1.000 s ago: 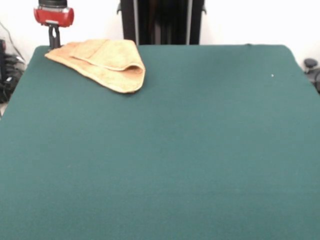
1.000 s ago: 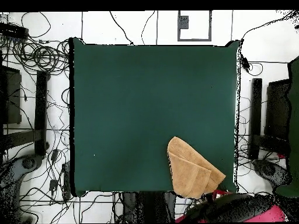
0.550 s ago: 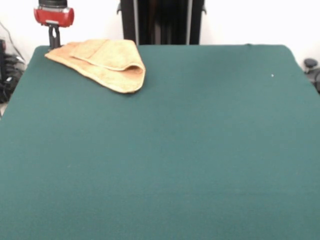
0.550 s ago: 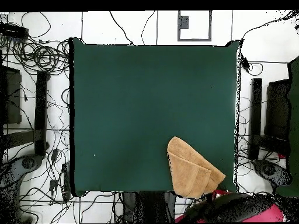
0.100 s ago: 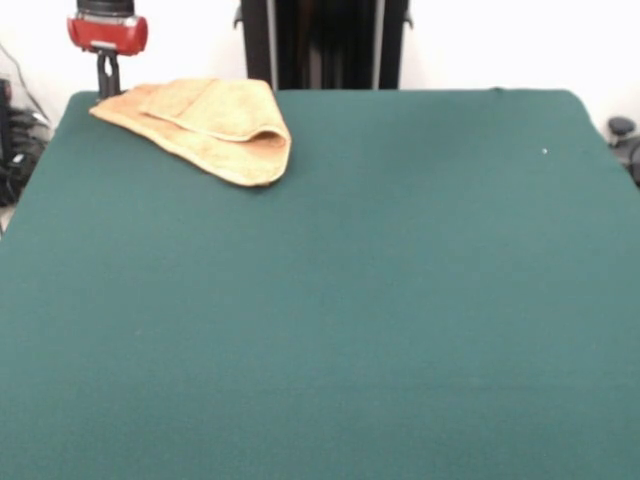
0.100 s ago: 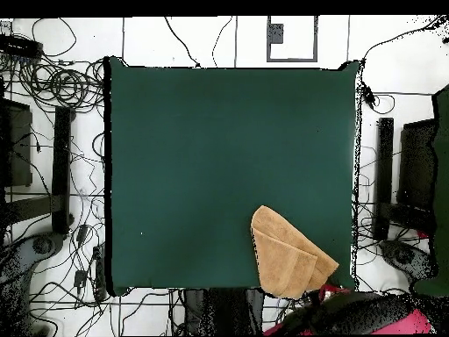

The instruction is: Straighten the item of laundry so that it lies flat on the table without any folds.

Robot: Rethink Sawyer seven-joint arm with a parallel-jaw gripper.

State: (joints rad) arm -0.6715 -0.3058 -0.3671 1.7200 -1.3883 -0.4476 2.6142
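The item of laundry (image 5: 205,122), an orange-tan towel, lies folded over itself at the far left corner of the green table (image 5: 330,300). Its upper layer forms a rounded fold toward the middle. In the overhead view the towel (image 6: 285,250) sits at the table's bottom right, by the edge (image 6: 228,175). My gripper (image 5: 107,90), under its red wrist, stands at the towel's far left corner with its dark fingers (image 5: 106,72) close together on the cloth's edge. From above, the arm (image 6: 351,311) hides the gripper.
Cables and dark equipment (image 6: 53,149) lie on the floor around the table. A black pedestal column (image 5: 325,45) rises behind the far edge, right of the towel. A small white speck (image 5: 544,152) lies on the felt.
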